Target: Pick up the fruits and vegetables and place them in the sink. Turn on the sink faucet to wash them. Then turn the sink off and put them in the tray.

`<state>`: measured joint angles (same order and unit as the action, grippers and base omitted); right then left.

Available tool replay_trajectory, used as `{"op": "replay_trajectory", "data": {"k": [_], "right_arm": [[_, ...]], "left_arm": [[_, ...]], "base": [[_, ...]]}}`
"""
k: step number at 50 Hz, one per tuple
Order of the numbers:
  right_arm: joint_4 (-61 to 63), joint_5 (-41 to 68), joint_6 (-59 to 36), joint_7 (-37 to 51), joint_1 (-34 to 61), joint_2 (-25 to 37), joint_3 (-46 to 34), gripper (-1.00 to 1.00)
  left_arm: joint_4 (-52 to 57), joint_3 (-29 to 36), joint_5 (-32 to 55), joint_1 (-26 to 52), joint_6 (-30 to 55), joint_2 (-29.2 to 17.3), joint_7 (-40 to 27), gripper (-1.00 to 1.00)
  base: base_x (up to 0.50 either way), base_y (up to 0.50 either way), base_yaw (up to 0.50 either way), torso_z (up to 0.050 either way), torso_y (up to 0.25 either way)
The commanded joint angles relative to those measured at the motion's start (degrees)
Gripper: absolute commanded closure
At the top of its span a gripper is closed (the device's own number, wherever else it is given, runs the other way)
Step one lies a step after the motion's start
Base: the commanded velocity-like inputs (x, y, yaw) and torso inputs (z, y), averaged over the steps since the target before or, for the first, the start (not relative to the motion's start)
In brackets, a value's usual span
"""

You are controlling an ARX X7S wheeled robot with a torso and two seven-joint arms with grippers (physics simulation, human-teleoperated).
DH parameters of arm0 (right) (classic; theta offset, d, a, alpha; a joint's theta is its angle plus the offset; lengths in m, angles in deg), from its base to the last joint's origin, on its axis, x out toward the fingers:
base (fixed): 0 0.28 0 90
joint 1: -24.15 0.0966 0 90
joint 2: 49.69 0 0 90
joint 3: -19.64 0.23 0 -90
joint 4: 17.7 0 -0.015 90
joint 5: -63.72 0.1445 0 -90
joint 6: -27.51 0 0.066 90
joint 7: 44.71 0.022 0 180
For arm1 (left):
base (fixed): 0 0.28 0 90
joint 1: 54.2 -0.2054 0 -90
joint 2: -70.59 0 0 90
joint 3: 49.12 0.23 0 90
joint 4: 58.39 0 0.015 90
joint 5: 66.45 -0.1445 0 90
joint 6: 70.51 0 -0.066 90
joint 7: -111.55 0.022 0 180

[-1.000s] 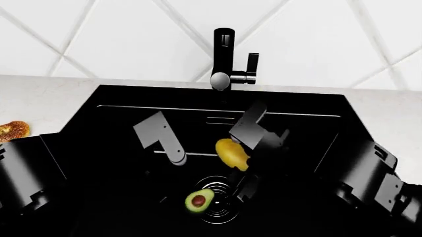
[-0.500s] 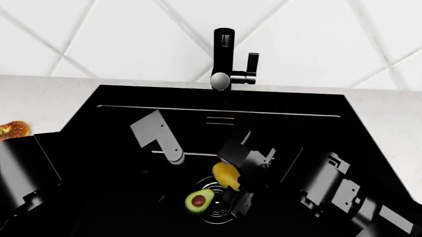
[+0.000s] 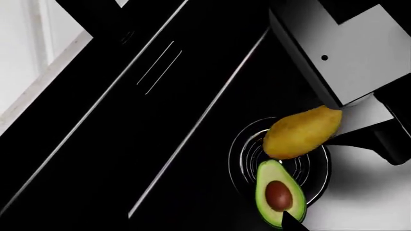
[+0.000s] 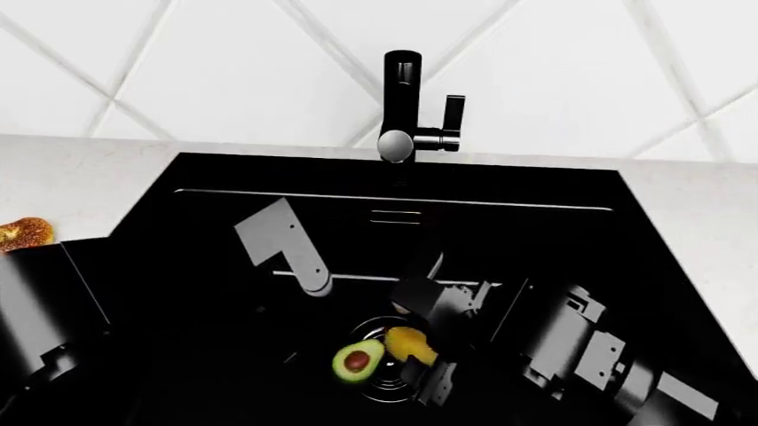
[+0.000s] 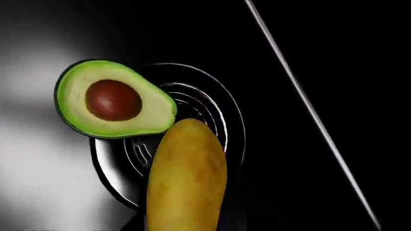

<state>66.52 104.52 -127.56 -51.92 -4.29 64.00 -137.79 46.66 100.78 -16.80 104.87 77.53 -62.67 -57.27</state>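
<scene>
While reaching low into the sink point(image 4: 190, 266), the right tool point(image 4: 417, 342) grips the yellow fruit point(image 4: 411, 343) beside the avocado point(image 4: 357, 360).

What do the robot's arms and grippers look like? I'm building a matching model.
Both arms are blocky, matte black housings with grey-lit flat faces. The left gripper ends in a flat grey finger with a rounded tip. The right gripper is angular, black, with small pale fittings. No cables or markings are visible.
</scene>
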Motion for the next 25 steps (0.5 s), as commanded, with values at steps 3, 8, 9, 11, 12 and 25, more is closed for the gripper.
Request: {"op": "replay_trajectory", "data": {"k": [3, 8, 9, 11, 12, 25], "right_arm": [[0.29, -0.93, -0.48, 0.29, 0.44, 0.45, -0.67, -1.00], [1.32, 0.00, -1.05, 1.32, 0.51, 1.02, 0.96, -1.00], [1.70, 0.24, -1.05, 1.54, 0.45, 1.25, 1.38, -1.00], [3.07, 0.89, -1.13, 1.86, 0.30, 2.08, 2.19, -1.00], [4.25, 1.54, -1.17, 2.29, 0.21, 2.73, 3.20, -1.00], [30.62, 12.93, -7.40, 14.63, -1.26, 16.33, 17.92, -1.00]], "left_arm": [[0.00, 0.35, -0.25, -0.12, -0.19, -0.02, 0.02, -1.00], [0.02, 0.27, -0.15, -0.23, -0.30, -0.10, -0.06, -1.00], [0.03, 0.25, -0.12, -0.27, -0.33, -0.11, -0.07, -1.00], [0.12, 0.28, -0.12, -0.34, -0.36, -0.18, -0.12, -1.00], [0.12, 0.23, -0.08, -0.37, -0.39, -0.23, -0.14, -1.00], [0.00, 0.08, 0.02, -1.03, -1.06, -0.44, -0.39, -1.00]], "base": [[0.00, 0.00, 0.00, 0.000, 0.000], [0.00, 0.00, 0.00, 0.000, 0.000], [0.00, 0.00, 0.00, 0.000, 0.000], [0.00, 0.00, 0.00, 0.000, 0.000], [0.00, 0.00, 0.00, 0.000, 0.000], [0.00, 0.00, 0.00, 0.000, 0.000]]}}
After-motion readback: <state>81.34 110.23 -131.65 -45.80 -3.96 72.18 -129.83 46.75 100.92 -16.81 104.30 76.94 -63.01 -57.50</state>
